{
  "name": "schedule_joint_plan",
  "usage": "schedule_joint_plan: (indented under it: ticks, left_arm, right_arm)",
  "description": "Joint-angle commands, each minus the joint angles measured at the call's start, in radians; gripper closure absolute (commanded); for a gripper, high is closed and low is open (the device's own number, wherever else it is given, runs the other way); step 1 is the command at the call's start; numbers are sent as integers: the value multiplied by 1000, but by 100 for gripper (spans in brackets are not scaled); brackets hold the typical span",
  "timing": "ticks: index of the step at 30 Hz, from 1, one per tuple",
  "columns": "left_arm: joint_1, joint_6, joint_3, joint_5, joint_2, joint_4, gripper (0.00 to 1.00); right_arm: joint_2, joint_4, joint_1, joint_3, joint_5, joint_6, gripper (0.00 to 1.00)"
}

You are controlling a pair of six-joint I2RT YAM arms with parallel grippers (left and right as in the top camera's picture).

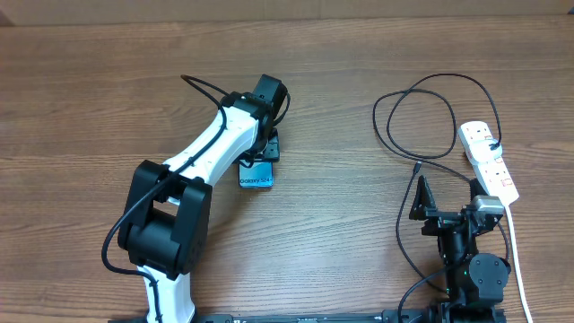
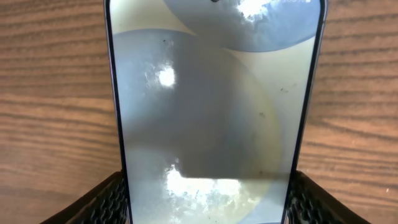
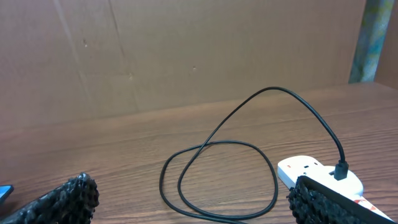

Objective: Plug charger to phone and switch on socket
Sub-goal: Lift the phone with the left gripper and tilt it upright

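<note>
The phone (image 1: 256,177) is held just above the wood table with its "Galaxy S24" end showing from under my left wrist. In the left wrist view the phone (image 2: 211,106) fills the frame. My left gripper (image 2: 210,208) has a finger against each long edge and is shut on it. The charger cable (image 1: 421,117) lies in loops at the right. Its connector tip (image 1: 417,167) rests on the table and its plug (image 1: 494,144) sits in the white socket strip (image 1: 489,160). My right gripper (image 1: 447,199) is open and empty, just short of the tip. The cable loop (image 3: 217,180) and the strip (image 3: 314,173) also show in the right wrist view.
The strip's white cord (image 1: 518,260) runs down the right side past my right arm. A brown board wall (image 3: 186,56) stands behind the table. The left arm's own black cable (image 1: 202,85) arcs above the phone.
</note>
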Motion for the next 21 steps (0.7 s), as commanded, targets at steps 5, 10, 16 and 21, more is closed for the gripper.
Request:
schedule_joint_plan:
  ticks: [5, 10, 16, 21]
  left_arm:
    - [5, 19, 130, 36, 5, -83, 43]
    - [5, 19, 196, 129, 5, -154, 43]
    - [6, 18, 250, 249, 5, -216, 43]
    - [6, 6, 254, 351, 5, -248, 43]
  right_arm:
    - [-5, 6, -6, -11, -5, -4, 0]
    - [-5, 6, -6, -11, -5, -4, 0]
    - [-5, 6, -6, -11, -5, -4, 0]
    - [-5, 6, -6, -11, -5, -4, 0]
